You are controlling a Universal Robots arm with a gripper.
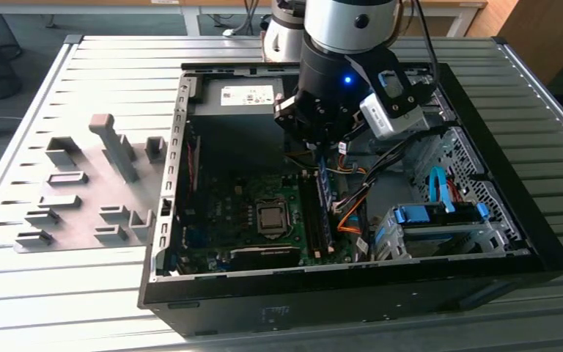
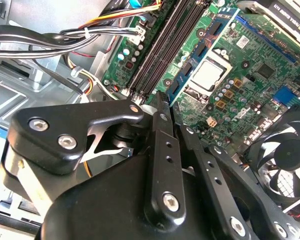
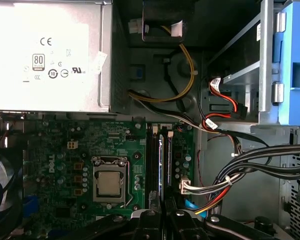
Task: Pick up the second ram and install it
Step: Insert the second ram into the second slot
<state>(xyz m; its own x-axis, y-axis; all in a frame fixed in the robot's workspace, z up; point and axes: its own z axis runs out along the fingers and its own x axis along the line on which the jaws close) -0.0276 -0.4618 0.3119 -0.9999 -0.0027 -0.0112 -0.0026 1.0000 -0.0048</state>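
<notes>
The slatted metal tabletop (image 1: 96, 66) carries an open computer case (image 1: 516, 242) toward the edge at the exterior view's right, and a plate of grey holder blocks (image 1: 115, 147) toward the edge at the exterior view's left. Inside the case lies the green motherboard (image 3: 65, 145), beside the power supply (image 3: 45, 55). The hand (image 3: 164, 215) hangs low over the black memory slots (image 2: 160, 55). A blue-green stick (image 3: 165, 165) is held on edge above those slots, directly beneath it, and I take this for the second ram, though nothing marks it off from a first one. The hand is clamped on the stick. The stick looks light, thin and stiff but fragile. It should be gripped by its long bare edges near the middle, away from the chips, and pressed straight down, since a tilt could strain the board. The slot latches, the stick's lower edge and its near end are hidden, and the cable bundle (image 3: 250, 165) crowds the slots' far side.
</notes>
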